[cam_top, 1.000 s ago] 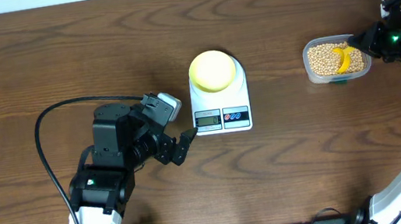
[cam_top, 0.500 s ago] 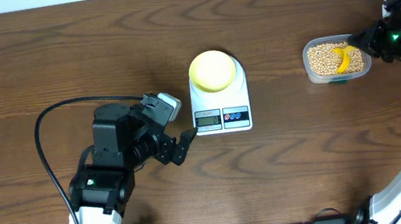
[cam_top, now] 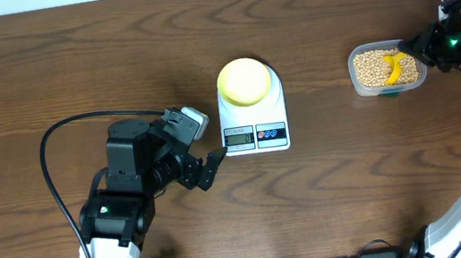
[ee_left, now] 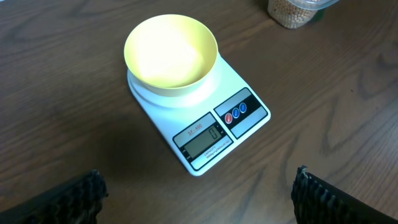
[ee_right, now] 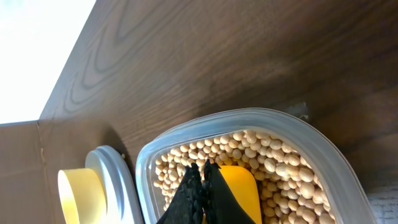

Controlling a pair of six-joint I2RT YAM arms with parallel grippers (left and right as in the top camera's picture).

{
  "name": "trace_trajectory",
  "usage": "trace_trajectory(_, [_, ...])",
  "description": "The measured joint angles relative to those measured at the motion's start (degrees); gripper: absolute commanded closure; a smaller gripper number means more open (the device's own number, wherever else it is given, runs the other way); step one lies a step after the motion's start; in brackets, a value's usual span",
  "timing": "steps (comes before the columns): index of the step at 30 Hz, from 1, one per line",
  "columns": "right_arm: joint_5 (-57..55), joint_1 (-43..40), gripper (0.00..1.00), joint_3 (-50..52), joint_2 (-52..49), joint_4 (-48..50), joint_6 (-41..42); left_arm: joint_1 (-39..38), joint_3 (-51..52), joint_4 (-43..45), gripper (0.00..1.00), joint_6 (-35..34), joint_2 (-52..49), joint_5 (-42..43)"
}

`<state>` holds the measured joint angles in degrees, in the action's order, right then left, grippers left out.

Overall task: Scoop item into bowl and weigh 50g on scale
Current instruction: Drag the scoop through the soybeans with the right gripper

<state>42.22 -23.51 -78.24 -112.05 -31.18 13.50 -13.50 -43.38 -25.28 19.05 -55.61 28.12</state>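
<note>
**Nothing moves since one second ago; scooping is not yet begun**

Nothing has changed place between the earlier overhead pictures and now: both arms and all things stand as they did.

The beans [ee_right: 273, 155] are all in the clear plastic container [ee_right: 323, 149] at the right side of the table, well apart from the scale. A yellow scoop [ee_right: 239, 190] lies among them. The right gripper [ee_right: 203, 171] is over the scoop with its jaws pressed together. Whether they pinch the scoop's handle or only touch it, I cannot tell.

The bowl [ee_left: 171, 53] stands on the scale [ee_left: 242, 93] and it is empty; no bean is seen inside. The display [ee_left: 202, 138] is lit and seems to show zero, but the digit is small.

The left gripper [cam_top: 210, 166] waits just beside the front left corner of the scale, jaws spread wide, holding nothing.

In my judgement only the preparation is done. The whole scooping and the weighing to the right amount are left.
</note>
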Motion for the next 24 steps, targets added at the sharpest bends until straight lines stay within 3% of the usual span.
trace_trajectory(24, [7.2, -3.7, 0.99, 0.2, -1.2, 0.8, -3.5, 0.0, 0.0, 0.0, 0.02, 0.0, 0.0, 0.0])
